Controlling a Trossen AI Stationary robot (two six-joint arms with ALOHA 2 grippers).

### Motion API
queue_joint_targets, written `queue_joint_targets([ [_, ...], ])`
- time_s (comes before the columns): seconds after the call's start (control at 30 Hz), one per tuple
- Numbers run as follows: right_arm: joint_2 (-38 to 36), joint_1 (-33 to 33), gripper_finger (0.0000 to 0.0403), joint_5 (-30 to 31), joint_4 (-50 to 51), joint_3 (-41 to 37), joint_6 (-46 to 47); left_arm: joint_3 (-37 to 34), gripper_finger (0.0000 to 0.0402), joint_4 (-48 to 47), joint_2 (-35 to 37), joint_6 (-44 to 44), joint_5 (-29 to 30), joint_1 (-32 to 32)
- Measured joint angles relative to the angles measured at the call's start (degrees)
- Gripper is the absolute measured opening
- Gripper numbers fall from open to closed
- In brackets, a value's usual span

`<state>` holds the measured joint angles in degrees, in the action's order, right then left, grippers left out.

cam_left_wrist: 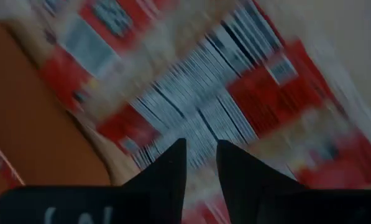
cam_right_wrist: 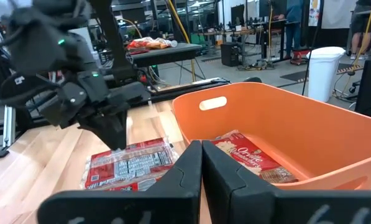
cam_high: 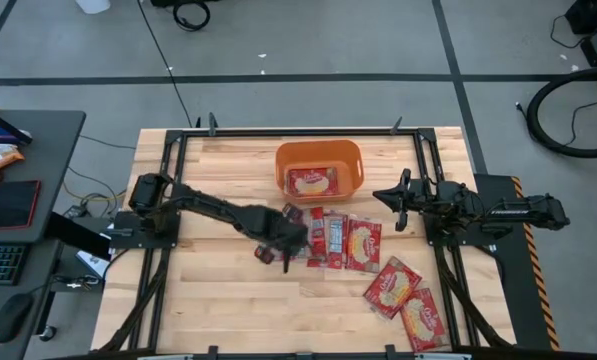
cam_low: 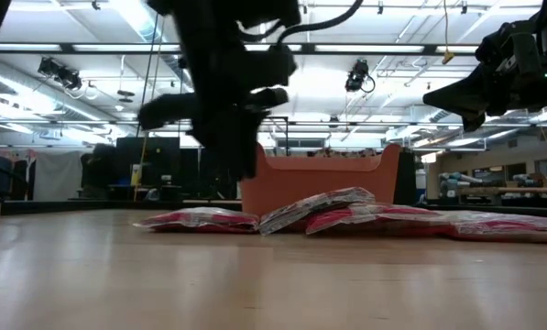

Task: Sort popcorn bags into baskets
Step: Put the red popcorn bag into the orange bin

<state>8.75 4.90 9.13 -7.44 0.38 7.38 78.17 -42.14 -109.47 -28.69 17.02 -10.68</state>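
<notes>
Several red popcorn bags lie flat on the wooden table in front of the orange basket (cam_high: 318, 148). One bag (cam_high: 312, 182) lies inside the basket, picture side up. My left gripper (cam_high: 296, 250) hangs open, slanting down, just above a bag that lies label side up (cam_right_wrist: 126, 163) at the left end of the row (cam_high: 338, 238). In the low view its fingers (cam_low: 227, 165) end above the bags. Nothing is between its fingers (cam_left_wrist: 201, 163). My right gripper (cam_high: 380, 195) waits shut at the table's right, pointing level at the basket (cam_right_wrist: 284, 112).
Two more bags (cam_high: 391, 285) (cam_high: 421, 320) lie toward the near right corner. Black frame rails (cam_high: 168, 200) run along the table's sides. A desk with a keyboard (cam_high: 3, 262) stands left of the table. Bare wood (cam_high: 218, 300) lies at the near left.
</notes>
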Motion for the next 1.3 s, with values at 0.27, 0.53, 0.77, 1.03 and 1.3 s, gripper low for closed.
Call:
queue_joint_targets([
  [0.27,0.0,-0.02,0.0017,0.0,-0.06,0.0,0.0,-4.27,0.0176,-11.02,0.17,1.03,6.63,-5.03],
  [0.53,0.02,0.0,0.0017,-0.02,-0.26,0.0,0.0,-13.35,0.0201,-7.67,0.11,-2.61,18.79,-5.37],
  [0.77,0.02,-0.01,0.0017,0.02,-0.25,0.0,0.0,-17.71,0.0182,2.16,0.09,-9.43,21.03,-5.47],
  [1.03,0.02,-0.01,0.0017,0.04,-0.26,0.0,0.0,-18.51,0.0167,8.59,0.18,-11.83,20.96,-5.63],
  [1.3,0.02,-0.02,0.0017,0.07,-0.26,0.0,0.0,-18.49,0.0104,9.3,0.37,-5.57,16.91,-5.48],
])
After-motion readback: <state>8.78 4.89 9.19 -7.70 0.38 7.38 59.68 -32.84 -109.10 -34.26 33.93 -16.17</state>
